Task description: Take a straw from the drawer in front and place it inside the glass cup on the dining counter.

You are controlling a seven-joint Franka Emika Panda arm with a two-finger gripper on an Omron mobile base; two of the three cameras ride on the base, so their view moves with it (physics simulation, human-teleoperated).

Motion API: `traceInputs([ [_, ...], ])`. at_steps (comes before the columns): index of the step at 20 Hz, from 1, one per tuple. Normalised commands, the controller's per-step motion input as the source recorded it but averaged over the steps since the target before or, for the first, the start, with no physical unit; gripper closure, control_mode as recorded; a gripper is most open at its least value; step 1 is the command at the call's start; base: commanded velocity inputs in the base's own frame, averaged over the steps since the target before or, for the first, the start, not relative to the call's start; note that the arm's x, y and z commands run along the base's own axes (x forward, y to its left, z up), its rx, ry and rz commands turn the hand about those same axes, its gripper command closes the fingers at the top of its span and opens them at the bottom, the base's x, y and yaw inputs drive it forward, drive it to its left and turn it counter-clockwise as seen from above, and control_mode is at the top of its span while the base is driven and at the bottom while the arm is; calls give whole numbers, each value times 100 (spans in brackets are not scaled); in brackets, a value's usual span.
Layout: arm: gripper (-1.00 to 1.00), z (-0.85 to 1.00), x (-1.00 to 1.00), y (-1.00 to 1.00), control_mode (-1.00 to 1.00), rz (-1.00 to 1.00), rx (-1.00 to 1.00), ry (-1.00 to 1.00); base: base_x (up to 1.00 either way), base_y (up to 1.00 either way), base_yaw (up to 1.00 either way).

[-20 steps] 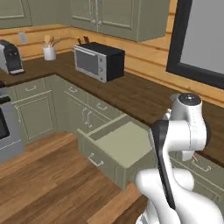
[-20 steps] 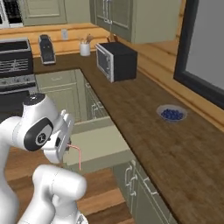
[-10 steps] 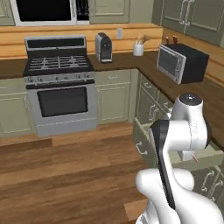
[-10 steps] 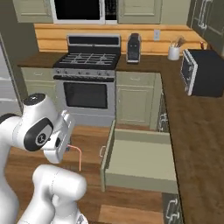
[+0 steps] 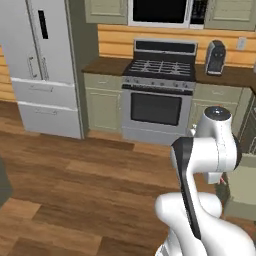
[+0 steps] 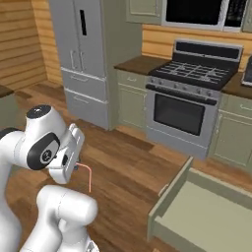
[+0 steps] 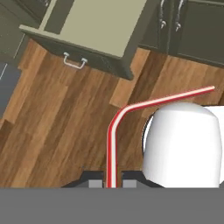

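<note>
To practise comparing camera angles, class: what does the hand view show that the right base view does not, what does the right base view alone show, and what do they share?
Hand view alone: the two finger tips of the gripper shut on the straw's lower end, the straw's bend with its red-and-white stripes, and the drawer's silver handle.

Right base view alone: the stove, the refrigerator and the arm's white body.

Shared: the straw, the open drawer with its pale-green inside, and the wooden floor.
</note>
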Motion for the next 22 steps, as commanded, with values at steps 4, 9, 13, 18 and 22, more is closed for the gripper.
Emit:
traceInputs([
  [4,100,0,0,0,100,0,0,0,0,11,67],
  [9,100,0,0,0,100,0,0,0,22,13,51],
  [13,100,0,0,0,100,0,0,0,90,0,26],
  [18,100,0,0,0,100,0,0,0,100,0,10],
  [22,100,0,0,0,100,0,0,0,100,0,3],
])
